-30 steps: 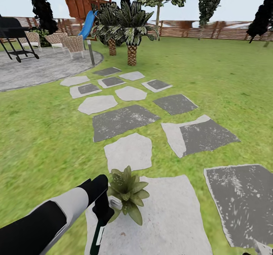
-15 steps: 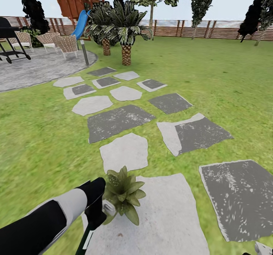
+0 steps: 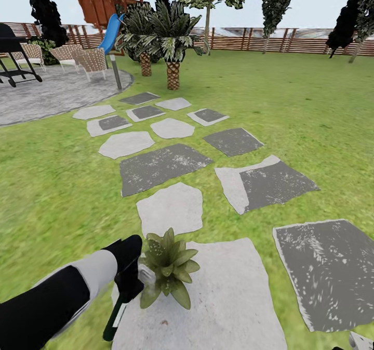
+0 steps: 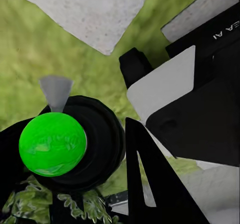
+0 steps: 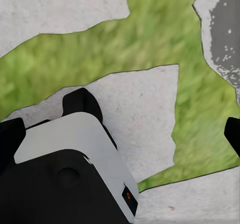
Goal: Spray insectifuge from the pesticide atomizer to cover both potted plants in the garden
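My left gripper [image 3: 128, 281] is shut on the pesticide atomizer [image 3: 116, 318]. The dark green bottle hangs down and to the left from the fingers, and its white label faces me. Its pale trigger head [image 3: 145, 273] touches the left side of a potted plant [image 3: 169, 266], a low rosette of olive leaves on a pale stepping stone [image 3: 228, 298]. In the left wrist view the bottle's bright green round end [image 4: 52, 144] sits in the black grip, with leaves [image 4: 30, 204] behind it. My right gripper [image 5: 121, 134] is open over stone and grass.
Grey stepping stones [image 3: 161, 165] run across the lawn toward round grey paving [image 3: 47, 98] with chairs and a grill. Two striped-leaf palm plants [image 3: 171, 38], a play tower [image 3: 106, 1] and a slatted wooden fence [image 3: 291, 40] stand at the back.
The head view shifted slightly a second ago, then held still. My left gripper nudged the atomizer a little up and left beside the plant, and the bottle's lower end now shows.
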`<state>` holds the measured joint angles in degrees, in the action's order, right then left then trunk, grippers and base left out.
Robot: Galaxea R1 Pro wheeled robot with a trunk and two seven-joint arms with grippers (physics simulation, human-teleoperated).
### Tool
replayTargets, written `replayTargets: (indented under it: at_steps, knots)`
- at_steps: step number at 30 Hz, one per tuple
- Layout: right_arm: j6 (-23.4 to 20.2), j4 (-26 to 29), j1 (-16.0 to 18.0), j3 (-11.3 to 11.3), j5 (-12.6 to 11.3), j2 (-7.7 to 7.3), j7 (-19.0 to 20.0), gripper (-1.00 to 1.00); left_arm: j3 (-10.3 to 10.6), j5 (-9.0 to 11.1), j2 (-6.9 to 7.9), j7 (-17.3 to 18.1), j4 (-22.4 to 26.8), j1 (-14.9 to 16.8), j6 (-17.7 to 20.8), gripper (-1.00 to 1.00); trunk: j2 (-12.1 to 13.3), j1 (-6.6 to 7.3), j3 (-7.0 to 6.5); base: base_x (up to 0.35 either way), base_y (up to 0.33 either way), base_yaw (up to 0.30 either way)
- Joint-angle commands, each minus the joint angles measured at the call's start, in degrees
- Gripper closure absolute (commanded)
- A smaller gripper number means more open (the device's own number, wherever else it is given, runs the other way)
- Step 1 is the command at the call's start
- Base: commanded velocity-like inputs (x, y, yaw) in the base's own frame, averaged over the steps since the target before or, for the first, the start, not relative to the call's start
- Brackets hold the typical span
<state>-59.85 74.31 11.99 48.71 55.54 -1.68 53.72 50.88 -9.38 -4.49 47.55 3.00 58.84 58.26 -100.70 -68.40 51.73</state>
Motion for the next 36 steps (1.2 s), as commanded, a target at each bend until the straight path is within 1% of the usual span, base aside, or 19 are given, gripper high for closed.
replayTargets:
  at_steps: [1, 2, 3, 5, 6, 7, 10, 13, 15, 16, 18, 19, 21, 22, 24, 27, 36]
  knots:
    - [-0.1, 0.0, 0.1, 0.1, 0.5, 0.01, 0.6, -1.00, -0.2, -0.5, -0.05, 0.6, 0.1, 1.6, 0.3, 1.00, 0.0, 0.00, 0.05, 0.000, 0.000, 0.000]
    - [-0.1, 0.0, 0.1, 0.1, 0.5, -0.02, 0.6, -1.00, -0.2, -0.4, -0.06, 0.9, 0.1, 2.5, 0.3, 1.00, 0.0, 0.00, 0.05, 0.000, 0.000, 0.000]
    - [-0.1, 0.0, 0.0, 0.1, 0.5, -0.02, 0.6, -1.00, -0.2, -0.4, -0.10, 2.2, 0.1, 3.5, 0.3, 1.00, 0.0, 0.00, 0.05, 0.000, 0.000, 0.000]
    - [-0.1, 0.0, 0.0, 0.1, 0.5, -0.01, 0.6, -1.00, 0.0, -0.4, -0.09, 7.3, 0.2, 5.6, 0.3, 1.00, 0.0, 0.00, 0.05, 0.000, 0.000, 0.000]
    - [-0.1, 0.0, 0.0, 0.1, 0.5, -0.01, 0.6, -1.00, 0.0, -0.4, -0.09, 8.0, 0.2, 5.8, 0.3, 1.00, 0.0, 0.00, 0.05, 0.000, 0.000, 0.000]
    - [-0.1, 0.0, 0.0, 0.1, 0.5, -0.01, 0.6, -1.00, 0.1, -0.4, -0.05, 9.6, 0.2, 6.2, 0.3, 1.00, 0.0, 0.00, 0.05, 0.000, 0.000, 0.000]
    - [-0.1, 0.0, 0.1, 0.1, 0.5, -0.03, 0.6, -1.00, 0.3, -0.6, -0.06, 10.5, 0.1, 6.4, 0.3, 1.00, 0.0, 0.00, 0.05, 0.000, 0.000, 0.000]
    - [-0.1, 0.0, 0.0, 0.1, 0.5, -0.01, 0.6, -1.00, 0.4, -0.7, -0.11, 10.7, 0.1, 6.2, 0.3, 1.00, 0.0, 0.00, 0.05, 0.000, 0.000, 0.000]
    - [-0.1, 0.0, 0.0, 0.1, 0.5, -0.04, 0.6, -1.00, 0.7, -0.8, -0.23, 10.7, 0.1, 5.5, 0.2, 1.00, 0.0, 0.00, 0.05, 0.000, 0.000, 0.000]
    - [-0.1, 0.0, 0.0, 0.1, 0.5, -0.04, 0.6, -1.00, 1.6, -0.8, -0.28, 10.7, 0.1, 4.2, 0.2, 1.00, 0.0, 0.00, 0.05, 0.000, 0.000, 0.000]
    - [-0.1, 0.0, 0.0, 0.1, 0.5, -0.04, 0.6, -1.00, 3.8, -0.8, -0.31, 10.7, 0.1, 2.3, 0.2, 1.00, 0.0, 0.00, 0.05, 0.000, 0.000, 0.000]
    - [-0.1, 0.0, 0.0, 0.1, 0.5, -0.02, 0.6, -1.00, 5.9, -0.8, -0.33, 10.7, 0.1, 0.7, 0.2, 1.00, 0.0, 0.00, 0.05, 0.000, 0.000, 0.000]
    - [-0.1, 0.0, 0.0, 0.1, 0.5, -0.02, 0.6, -1.00, 8.0, -0.8, -0.30, 10.7, 0.1, -2.3, 0.2, 1.00, 0.0, 0.00, 0.05, 0.000, 0.000, 0.000]
    - [-0.1, 0.0, 0.0, 0.1, 0.5, -0.02, 0.6, -1.00, 8.4, -0.8, -0.28, 10.7, 0.1, -3.4, 0.2, 1.00, 0.0, 0.00, 0.05, 0.000, 0.000, 0.000]
    - [-0.1, 0.0, 0.0, 0.1, 0.5, -0.04, 0.6, -1.00, 8.8, -0.8, -0.27, 10.7, 0.1, -4.9, 0.2, 1.00, 0.0, 0.00, 0.05, 0.000, 0.000, 0.000]
    - [-0.1, 0.0, 0.0, 0.1, 0.5, -0.02, 0.6, -1.00, 8.9, -0.8, -0.26, 10.8, 0.1, -5.8, 0.2, 1.00, 0.0, 0.00, 0.05, 0.000, 0.000, 0.000]
    - [-0.1, 0.0, 0.1, 0.1, 0.5, -0.03, 0.6, -1.00, 8.8, -0.6, -0.26, 10.9, 0.2, -6.0, 0.2, 1.00, 0.0, 0.00, 0.05, 0.000, 0.000, 0.000]
